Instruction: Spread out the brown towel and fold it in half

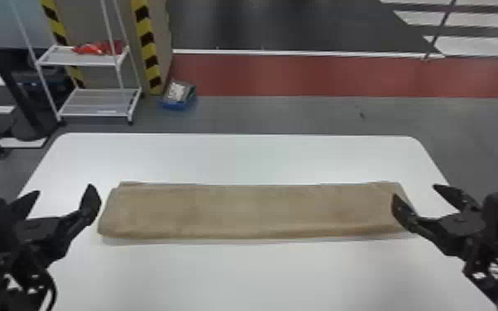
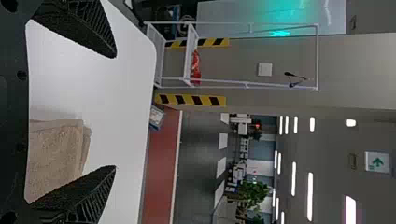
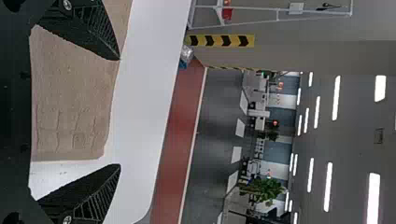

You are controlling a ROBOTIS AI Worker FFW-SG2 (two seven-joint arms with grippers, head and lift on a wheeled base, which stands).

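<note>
At left, we are seeing the left gripper [image 1: 63, 189] hanging released. Farther behind, a white rack [image 1: 78, 60] is carrying a red item [image 1: 98, 48], and a blue tray [image 1: 176, 106] is holding something pale [image 1: 175, 91]. The brown towel [image 1: 252, 211] is lying across the table [image 1: 240, 159], a long folded strip, slightly wrinkled. The right gripper [image 1: 414, 191] is hanging released at its right end.

The left gripper [image 1: 64, 191] hung at the head view's left, its two black fingers [image 1: 91, 203] spread wide; the right gripper [image 1: 413, 191] hung opposite, likewise parted. Both pointed forward, though their exact tilt was hard to judge.
</note>
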